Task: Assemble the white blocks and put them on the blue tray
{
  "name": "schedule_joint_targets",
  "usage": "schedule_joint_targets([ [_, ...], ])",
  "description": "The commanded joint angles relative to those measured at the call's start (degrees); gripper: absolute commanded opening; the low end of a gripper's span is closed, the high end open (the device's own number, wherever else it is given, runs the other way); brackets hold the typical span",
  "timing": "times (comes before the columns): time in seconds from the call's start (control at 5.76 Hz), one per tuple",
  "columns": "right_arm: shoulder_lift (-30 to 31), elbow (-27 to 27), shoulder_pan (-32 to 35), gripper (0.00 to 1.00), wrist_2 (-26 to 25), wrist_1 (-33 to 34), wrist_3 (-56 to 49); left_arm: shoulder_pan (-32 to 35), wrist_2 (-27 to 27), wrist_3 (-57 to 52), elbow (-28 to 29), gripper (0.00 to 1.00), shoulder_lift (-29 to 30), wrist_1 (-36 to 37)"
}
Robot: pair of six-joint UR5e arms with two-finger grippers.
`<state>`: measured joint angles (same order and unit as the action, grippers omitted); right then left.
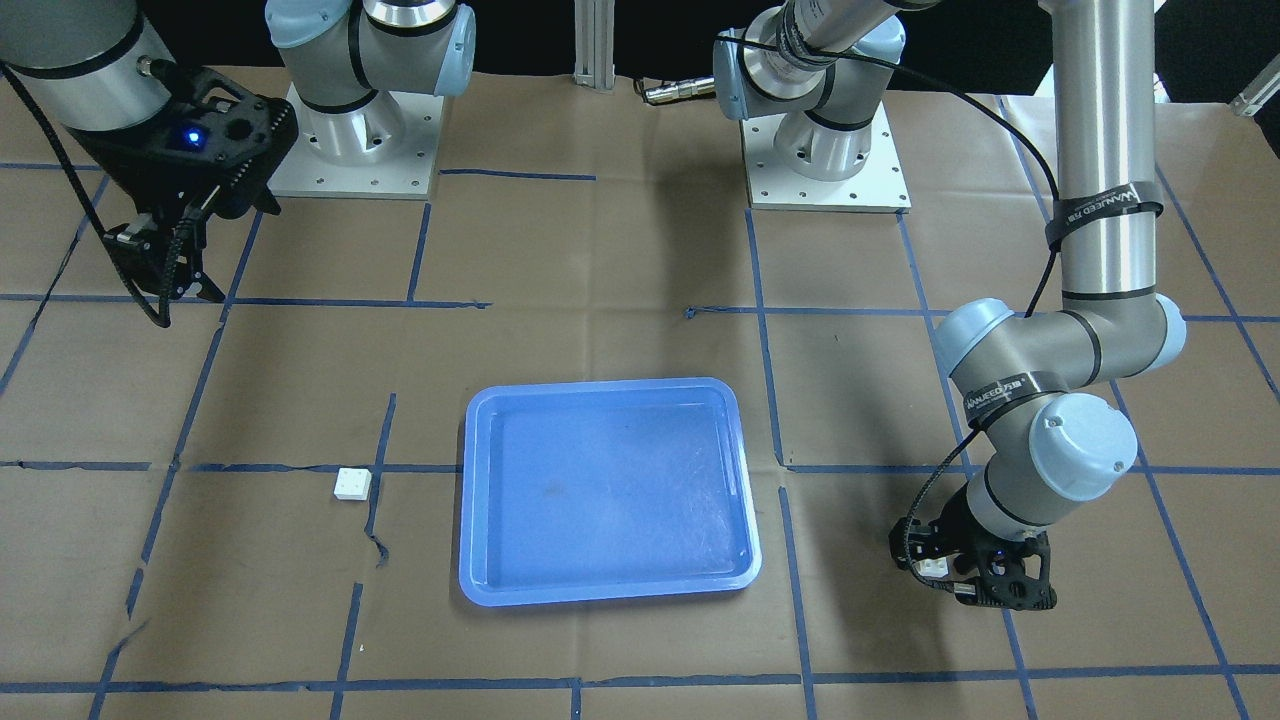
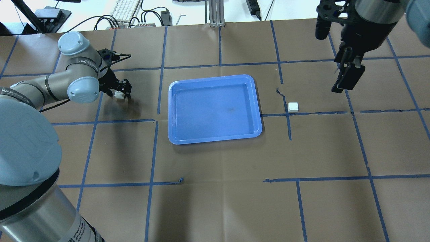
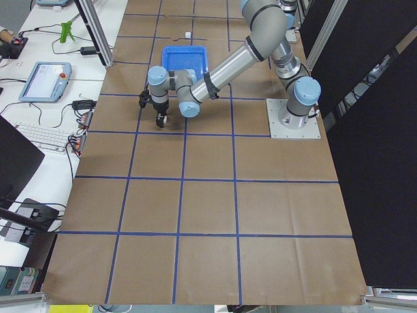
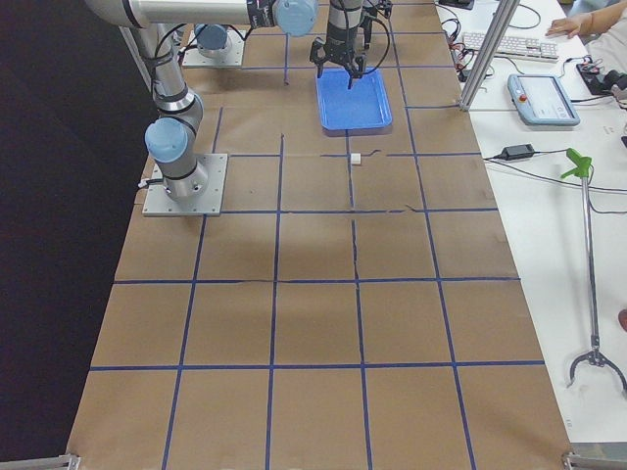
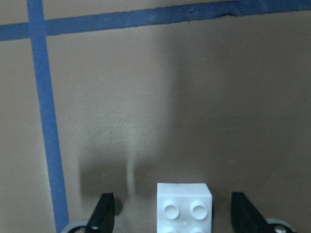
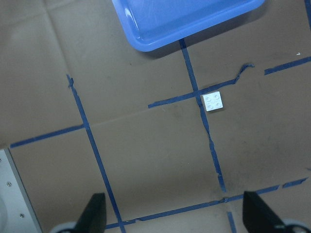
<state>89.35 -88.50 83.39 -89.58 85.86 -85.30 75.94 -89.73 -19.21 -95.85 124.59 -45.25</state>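
One white block (image 2: 119, 94) lies on the table left of the blue tray (image 2: 215, 76). My left gripper (image 2: 120, 91) is low over it, open, one finger on each side. In the left wrist view the block (image 5: 184, 204) sits between the fingers (image 5: 104, 211) with a gap on each side. The other white block (image 2: 293, 107) lies alone to the right of the tray, on a tape line, and also shows in the right wrist view (image 6: 214, 101). My right gripper (image 2: 347, 79) hangs high above the table, open and empty, beyond and to the right of that block.
The table is covered in brown paper with blue tape lines. The tray (image 1: 600, 385) holds nothing. The two arm bases (image 1: 355, 150) (image 1: 825, 165) stand at the robot's side of the table. A keyboard and cables (image 2: 124, 13) lie beyond the far edge.
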Motion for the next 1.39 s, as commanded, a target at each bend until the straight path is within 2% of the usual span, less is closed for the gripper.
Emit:
schedule_joint_targets([
  [0.0, -1.71, 0.00, -4.36, 1.00, 2.98, 0.01, -14.68, 0.09, 0.00, -0.13, 0.14, 0.15, -0.75, -0.45],
  [0.35, -5.83, -1.22, -7.87, 1.00, 13.93, -0.34, -16.29, 3.84, -0.09, -6.51, -0.21, 0.13, -4.69, -1.07],
  [0.69, -9.70, -7.01, -13.23, 1.00, 24.66, 3.23, -26.36, 16.98, -0.53, -13.79, -0.21, 0.13, -7.60, -4.84],
  [0.87, -12.33, -11.38, -14.47, 1.00, 29.59, 8.04, -28.06, 22.79, -0.70, -21.76, -0.47, 0.13, -7.96, -4.94],
  [1.21, -14.55, -22.36, -16.15, 1.00, 34.97, 26.45, -30.09, 28.37, -0.09, -44.06, -1.96, 0.10, -7.35, -4.94],
])
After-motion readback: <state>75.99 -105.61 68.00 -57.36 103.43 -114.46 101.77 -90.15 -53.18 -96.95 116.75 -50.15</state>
